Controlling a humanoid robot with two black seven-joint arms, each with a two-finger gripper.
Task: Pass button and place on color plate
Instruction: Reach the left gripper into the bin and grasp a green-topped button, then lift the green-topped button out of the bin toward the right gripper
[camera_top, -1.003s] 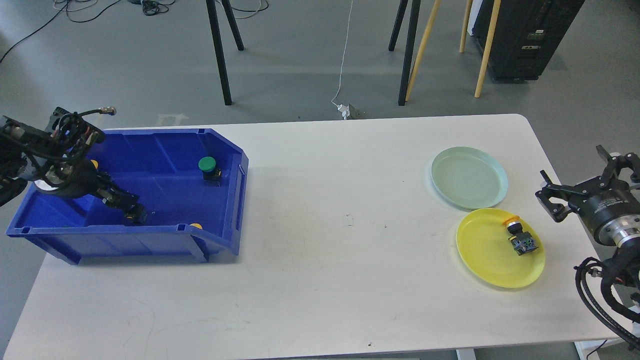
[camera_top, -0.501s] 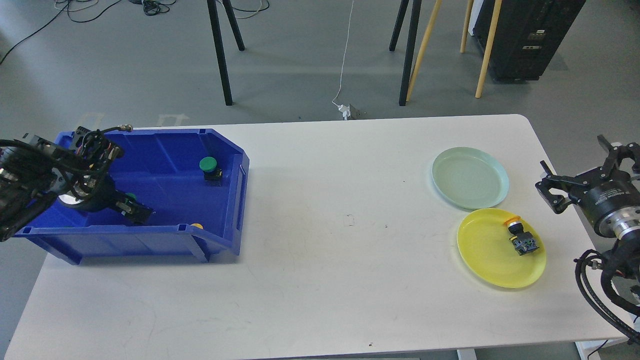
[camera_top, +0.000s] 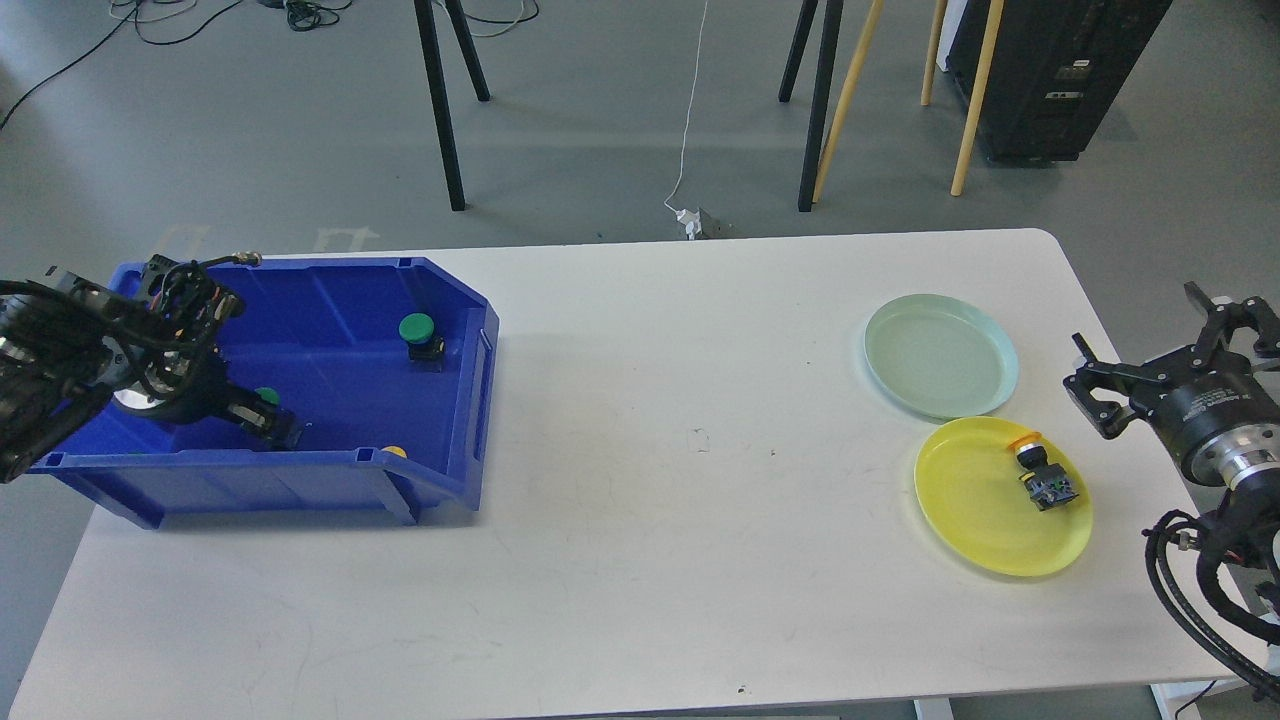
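Green-capped button (camera_top: 266, 397) sits low in the bin (camera_top: 330, 300) at left, the left gripper (camera_top: 268, 425) on it, grip unclear. Small, stiff, light; best pinched by its body. Right gripper (camera_top: 1150, 375) spread, empty.

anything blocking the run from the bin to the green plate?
Only the bin wall itself: the left gripper sits low inside at a green button, so it must lift over the rim. Beyond that, nothing stands on the table before the green plate.
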